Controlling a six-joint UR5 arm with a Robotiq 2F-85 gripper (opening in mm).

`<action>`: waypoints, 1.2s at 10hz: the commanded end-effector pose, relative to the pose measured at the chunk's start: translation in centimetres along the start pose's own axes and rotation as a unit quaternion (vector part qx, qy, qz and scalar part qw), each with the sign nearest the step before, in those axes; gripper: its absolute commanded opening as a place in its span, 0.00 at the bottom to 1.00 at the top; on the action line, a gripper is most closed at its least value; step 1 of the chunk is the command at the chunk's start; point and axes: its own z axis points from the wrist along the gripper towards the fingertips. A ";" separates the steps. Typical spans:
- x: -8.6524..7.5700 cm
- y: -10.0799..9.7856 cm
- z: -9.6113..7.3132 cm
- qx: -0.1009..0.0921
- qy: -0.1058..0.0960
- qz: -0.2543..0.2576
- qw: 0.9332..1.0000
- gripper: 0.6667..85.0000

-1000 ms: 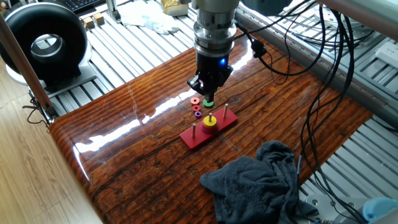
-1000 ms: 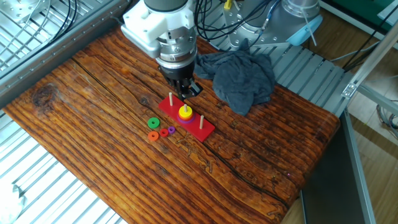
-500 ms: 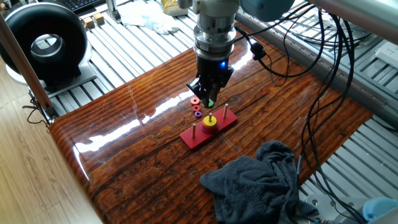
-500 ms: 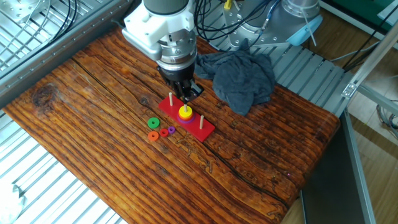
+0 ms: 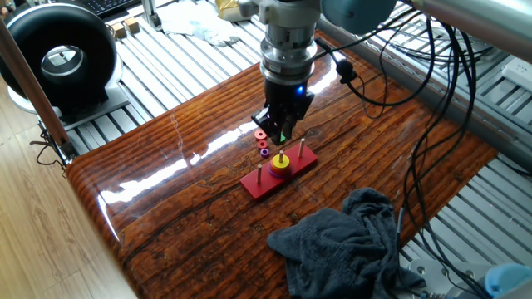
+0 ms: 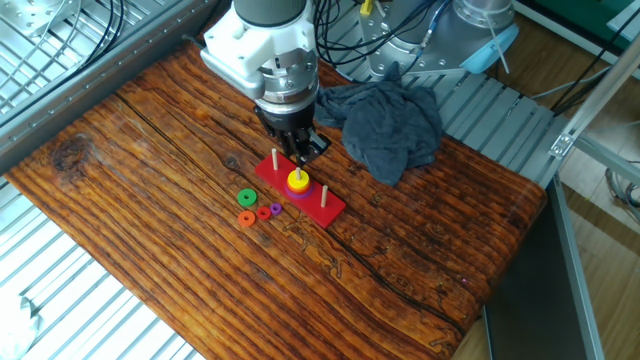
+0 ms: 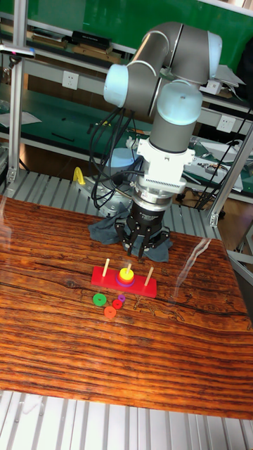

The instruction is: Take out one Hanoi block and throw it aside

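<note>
- The Hanoi block (image 6: 297, 180), a small flat yellow ring with a centre hole, sits on the middle peg of a red base (image 6: 299, 190), on top of a stack with a purple disc (image 7: 126, 284) at the bottom.
- The red base has 3 upright pegs; the 2 outer pegs are bare.
- Just beside the base, loose on the wooden table (image 6: 420, 250), lie 4 rings: a green ring (image 6: 246, 198), an orange-red ring (image 6: 246, 218), a small red ring (image 6: 264, 212) and a small purple ring (image 6: 276, 208).
- The gripper (image 7: 140, 249) hangs just above and slightly behind the middle peg, pointing down. Its dark fingers look parted, with nothing between them.
- Progress, as a judgement: the yellow ring is not yet lifted, so the grasp, the lift off the peg and the toss aside all remain.
- A crumpled grey cloth (image 6: 385, 120) lies on the table, well apart from the base.
- The other fixed view shows all 4 loose rings clearly; in one fixed view the gripper (image 5: 281, 133) hides most of the green ring.
- The tall fixed view shows the whole arm and the gap between the gripper and the yellow ring.
- Only one fixed view shows a round black device (image 5: 58, 56) beyond the table's edge.
</note>
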 end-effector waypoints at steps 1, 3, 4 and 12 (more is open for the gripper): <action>0.0 0.3 0.3 -0.008 -0.005 -0.005 1.000 0.43; 0.0 0.3 0.4 -0.007 -0.004 -0.010 1.000 0.45; 0.0 0.1 0.5 -0.006 -0.005 -0.016 1.000 0.47; -0.4 -0.6 2.5 0.009 -0.029 -0.055 0.998 0.57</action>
